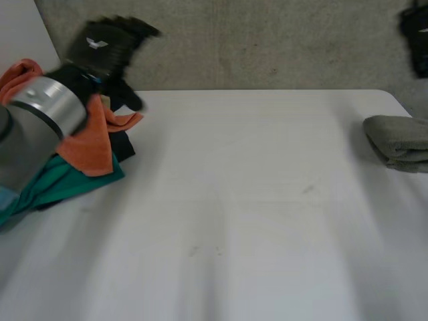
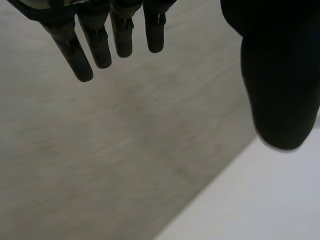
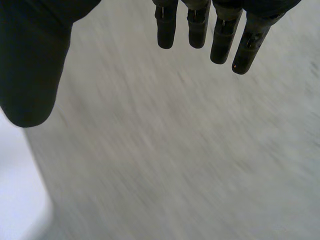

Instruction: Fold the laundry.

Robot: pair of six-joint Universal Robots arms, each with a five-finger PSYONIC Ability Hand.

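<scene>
Left hand (image 1: 110, 41) raised at upper left, fingers (image 2: 97, 42) straight, holding nothing. Below it in frame, a pile: orange cloth (image 1: 93, 144), teal cloth (image 1: 60, 184), dark cloth (image 1: 122, 146). Right hand (image 1: 416, 33) upper right, fingers (image 3: 197, 27) straight, empty. 1 folded grey towel (image 1: 398, 142) at the right edge of the white table (image 1: 234, 200).

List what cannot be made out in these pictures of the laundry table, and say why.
1. The pile of clothes, head view: the left arm covers part, so the number of garments is unclear.
2. The folded grey cloth, head view: cut off by the edge.
3. The right hand, head view: mostly cut off by the edge.
</scene>
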